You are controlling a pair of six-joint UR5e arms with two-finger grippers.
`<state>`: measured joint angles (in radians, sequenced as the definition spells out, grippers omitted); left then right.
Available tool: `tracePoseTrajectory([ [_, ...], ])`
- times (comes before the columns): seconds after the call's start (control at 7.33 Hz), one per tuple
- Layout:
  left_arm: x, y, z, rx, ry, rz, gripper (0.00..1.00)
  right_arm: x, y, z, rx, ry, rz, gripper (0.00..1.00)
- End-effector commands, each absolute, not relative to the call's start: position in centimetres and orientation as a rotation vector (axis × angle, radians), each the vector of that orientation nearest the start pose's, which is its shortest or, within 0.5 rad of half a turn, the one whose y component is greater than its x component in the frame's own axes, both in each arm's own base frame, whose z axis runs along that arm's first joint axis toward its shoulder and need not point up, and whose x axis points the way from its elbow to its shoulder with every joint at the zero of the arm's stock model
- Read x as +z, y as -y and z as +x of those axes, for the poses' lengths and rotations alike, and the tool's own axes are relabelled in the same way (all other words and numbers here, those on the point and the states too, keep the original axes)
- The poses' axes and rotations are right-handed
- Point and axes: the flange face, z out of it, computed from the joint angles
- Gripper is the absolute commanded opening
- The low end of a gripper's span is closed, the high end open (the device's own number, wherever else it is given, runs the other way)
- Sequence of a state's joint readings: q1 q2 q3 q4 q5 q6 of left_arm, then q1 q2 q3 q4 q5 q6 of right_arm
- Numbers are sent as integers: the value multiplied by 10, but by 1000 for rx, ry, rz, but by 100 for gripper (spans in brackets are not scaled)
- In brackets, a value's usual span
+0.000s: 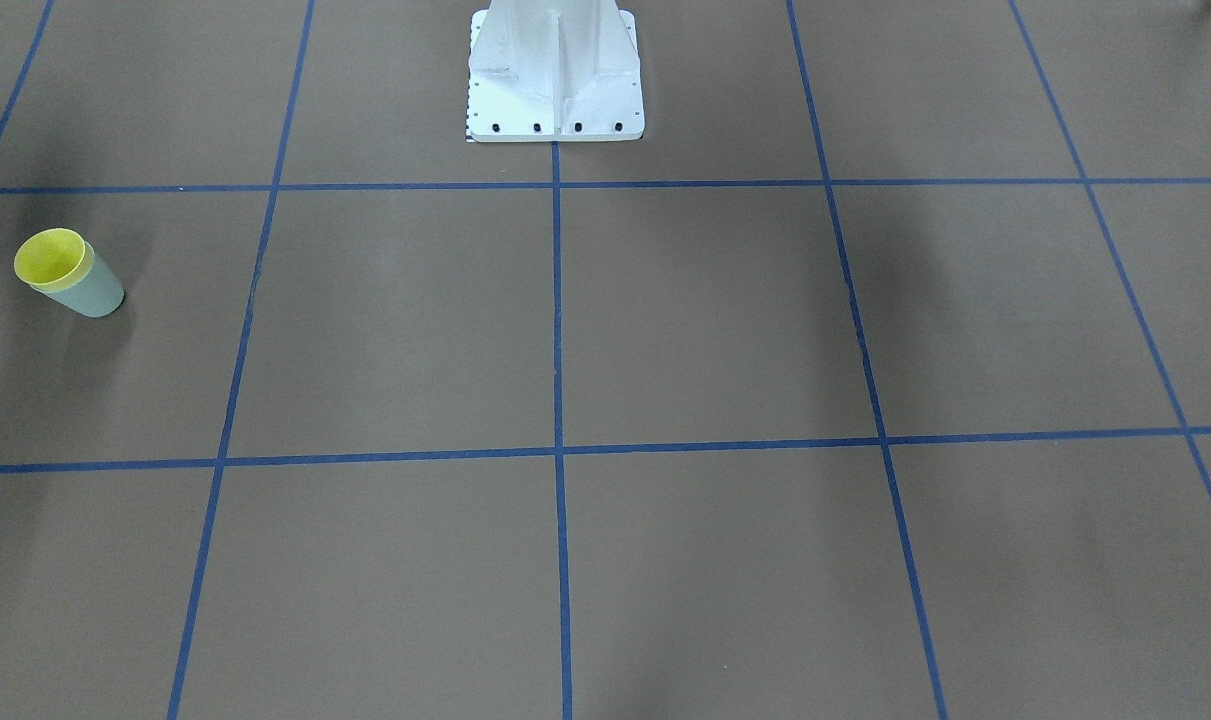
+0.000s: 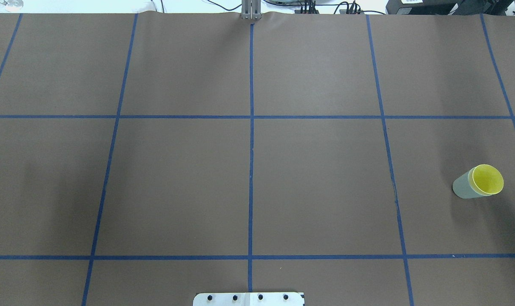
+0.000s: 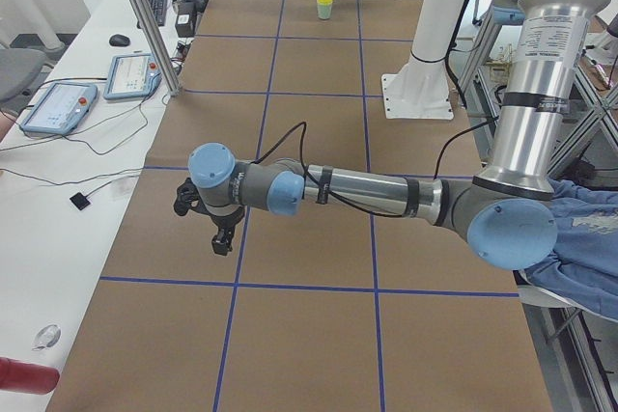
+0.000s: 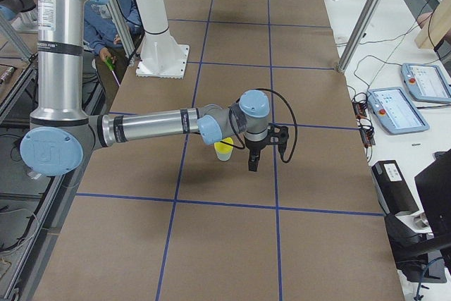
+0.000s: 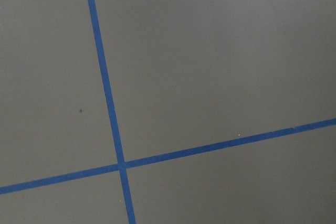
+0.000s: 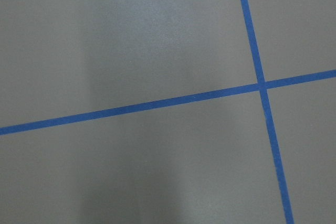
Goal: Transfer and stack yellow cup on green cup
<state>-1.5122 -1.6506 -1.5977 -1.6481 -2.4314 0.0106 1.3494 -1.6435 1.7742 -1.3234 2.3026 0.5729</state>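
The yellow cup (image 1: 50, 258) sits nested inside the green cup (image 1: 93, 292), and only its rim and inside show. The pair stands upright on the brown table, far toward the robot's right side, with the yellow cup (image 2: 488, 179) in the green cup (image 2: 463, 187) in the overhead view. My right gripper (image 4: 252, 167) hangs close beside the stacked cups (image 4: 224, 149), apart from them. My left gripper (image 3: 222, 243) hovers over the table's other end, far from the cups (image 3: 325, 5). Both grippers are open. Both wrist views show only table and tape.
Blue tape lines (image 2: 251, 127) divide the brown table into squares. The white robot base (image 1: 555, 90) stands at the robot-side edge. Side benches hold teach pendants (image 3: 58, 108) (image 4: 398, 107) and cables. Metal frame posts (image 4: 366, 15) rise by the table's edge.
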Motion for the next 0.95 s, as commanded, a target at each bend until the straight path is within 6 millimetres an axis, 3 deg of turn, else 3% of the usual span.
tracePoseTrajectory([
  [0.0, 593, 477, -33, 148, -858, 168, 100, 568, 488, -42, 184, 819, 48, 100],
  [0.27, 590, 441, -35, 134, -834, 160, 100, 560, 495, -44, 171, 827, 68, 100],
  [0.55, 576, 434, -36, 83, -833, 159, 100, 561, 492, -43, 169, 825, 70, 100],
  [0.68, 569, 432, -37, 86, -842, 172, 100, 553, 483, -41, 157, 834, 97, 100],
  [0.82, 578, 422, -35, 85, -839, 151, 100, 555, 478, -42, 157, 821, 95, 100],
])
